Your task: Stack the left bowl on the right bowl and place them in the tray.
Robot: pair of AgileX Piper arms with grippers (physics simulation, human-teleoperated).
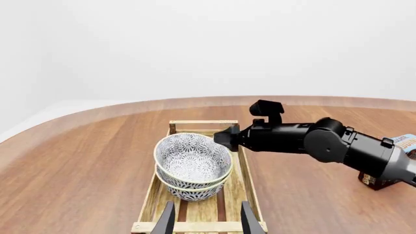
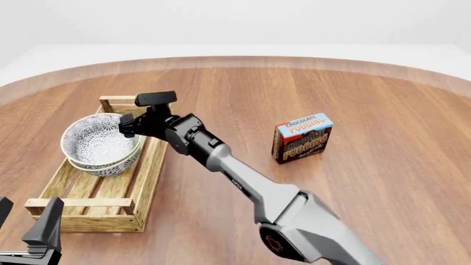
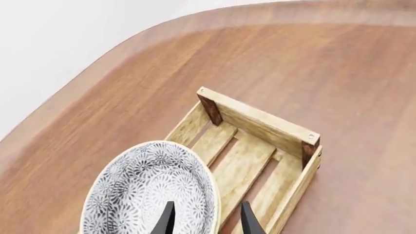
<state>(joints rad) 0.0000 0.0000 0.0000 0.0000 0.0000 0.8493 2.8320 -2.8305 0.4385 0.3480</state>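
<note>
The left bowl (image 2: 97, 141), glazed ceramic with a speckled floral pattern, sits nested in the matching right bowl (image 2: 110, 165) inside the slatted light-wood tray (image 2: 151, 165). The right tool (image 2: 127, 126) straddles the upper rim, fingers parted. The left tool (image 2: 26, 223) hangs spread near the tray's end. A chocolate pudding box (image 2: 303, 137) stands on the wood-grain tabletop (image 2: 383, 143).

Bowls (image 2: 99, 144) stacked in tray (image 2: 110, 190); right tool (image 2: 125, 126) at rim.
</note>
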